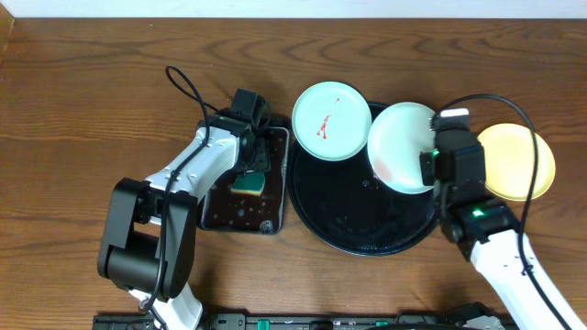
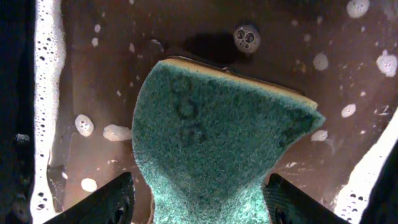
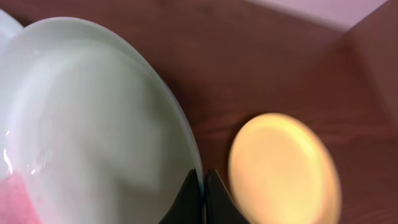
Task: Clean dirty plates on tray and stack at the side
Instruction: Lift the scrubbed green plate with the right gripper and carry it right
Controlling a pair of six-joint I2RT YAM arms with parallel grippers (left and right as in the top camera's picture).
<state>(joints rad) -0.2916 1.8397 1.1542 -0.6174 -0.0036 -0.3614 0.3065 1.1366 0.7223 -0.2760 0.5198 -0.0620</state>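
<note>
Left claw (image 2: 199, 202) released, jaws standing either side of the green sponge (image 2: 217, 137) in the soapy rectangular tray (image 1: 215, 206), at 9 o'clock of the round tray (image 1: 358, 229). Smeared plate (image 1: 331, 120) rests on its rim at 11 o'clock. Right claw (image 3: 203, 190) clenched on the edge of a tilted pale plate (image 1: 399, 137) at 2 o'clock, pink smear on it. Yellow plate (image 1: 518, 162) on the table at 3 o'clock. Step, as I judge it: getting ready to grasp the sponge. The next move calls for closing on the sponge and carrying it to the held plate.

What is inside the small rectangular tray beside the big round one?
A green sponge lies in soapy water, with white foam along the walls of the rectangular tray. The floor directly under the sponge is covered, so it cannot be seen.
</note>
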